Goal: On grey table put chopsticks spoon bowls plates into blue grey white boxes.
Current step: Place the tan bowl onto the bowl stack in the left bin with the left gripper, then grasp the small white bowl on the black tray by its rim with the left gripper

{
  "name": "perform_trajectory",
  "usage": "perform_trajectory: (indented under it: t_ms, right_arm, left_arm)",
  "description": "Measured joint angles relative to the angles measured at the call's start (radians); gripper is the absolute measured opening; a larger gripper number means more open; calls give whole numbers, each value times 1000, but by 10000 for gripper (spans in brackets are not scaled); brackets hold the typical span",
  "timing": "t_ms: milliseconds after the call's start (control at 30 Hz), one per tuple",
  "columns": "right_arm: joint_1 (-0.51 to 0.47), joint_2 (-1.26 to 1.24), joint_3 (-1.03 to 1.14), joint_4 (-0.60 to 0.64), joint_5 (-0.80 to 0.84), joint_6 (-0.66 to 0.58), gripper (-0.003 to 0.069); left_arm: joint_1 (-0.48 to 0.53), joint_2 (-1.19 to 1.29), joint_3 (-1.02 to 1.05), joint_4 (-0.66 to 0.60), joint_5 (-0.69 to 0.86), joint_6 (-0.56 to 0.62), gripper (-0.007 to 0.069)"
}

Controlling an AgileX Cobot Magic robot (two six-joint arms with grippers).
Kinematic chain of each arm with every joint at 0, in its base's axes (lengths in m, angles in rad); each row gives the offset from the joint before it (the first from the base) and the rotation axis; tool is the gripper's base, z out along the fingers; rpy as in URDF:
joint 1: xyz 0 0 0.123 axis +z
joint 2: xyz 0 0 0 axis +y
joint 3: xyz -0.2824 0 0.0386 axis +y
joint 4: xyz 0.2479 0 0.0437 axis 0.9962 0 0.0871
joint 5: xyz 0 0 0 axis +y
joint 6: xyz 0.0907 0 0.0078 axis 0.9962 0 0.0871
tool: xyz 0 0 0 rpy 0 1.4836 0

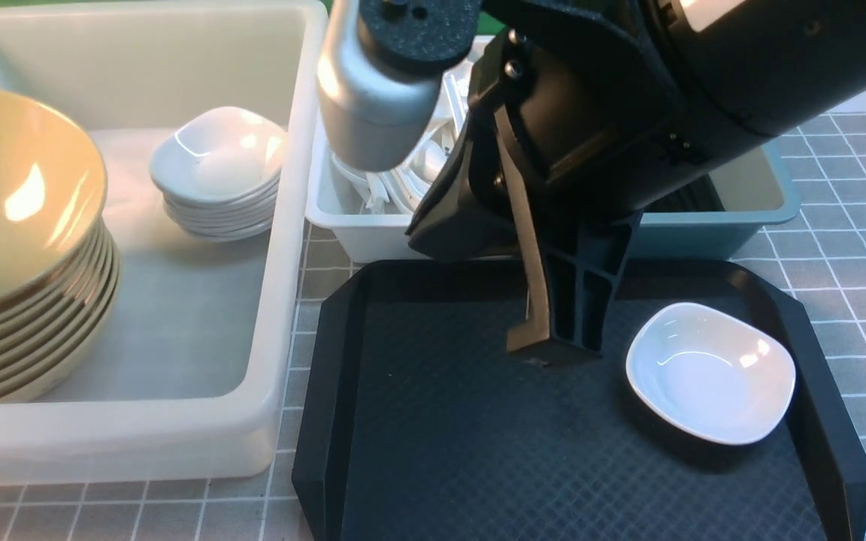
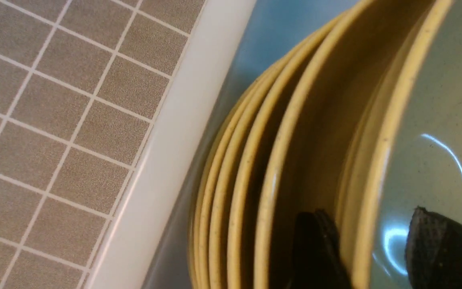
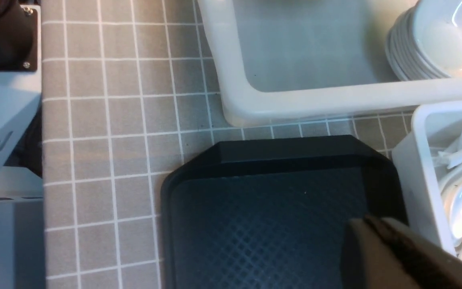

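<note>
On the black textured tray (image 1: 418,451), the only white plate (image 1: 711,372) sits just to the right of the right gripper (image 1: 553,347). Its jaws are together and empty. Right arm is nearer. Plate is glossy, shallow, rounded-square, no real long axis. Left gripper (image 2: 369,224) jaws apart, straddling the rim of the top yellow-green bowl (image 2: 435,120), stacked in the milky-white tub (image 1: 283,225).

The bulky glossy black arm housing (image 1: 628,98) bears small dark round screws (image 1: 512,69), a rounded silver-grey metal joint (image 1: 373,105) capped in rough black, and matte black ribbed plastic fingers (image 1: 582,300).
</note>
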Motion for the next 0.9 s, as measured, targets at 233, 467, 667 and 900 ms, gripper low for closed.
perform_trajectory:
  t_ms: [233,467,667,900]
  right_arm:
    - [0,0,0,-17,0,-18,45]
    - [0,0,0,-20,1,-21,45]
    - [0,0,-1,-103,4,51,45]
    - [-113,-58,83,-275,50,325,45]
  left_arm:
    - [-3,-51,-49,86,44,-28,635]
    - [-3,-153,-153,116,74,-83,653]
    - [-178,-219,-226,72,183,-159,528]
    - [-791,-192,-236,69,220,-59,102]
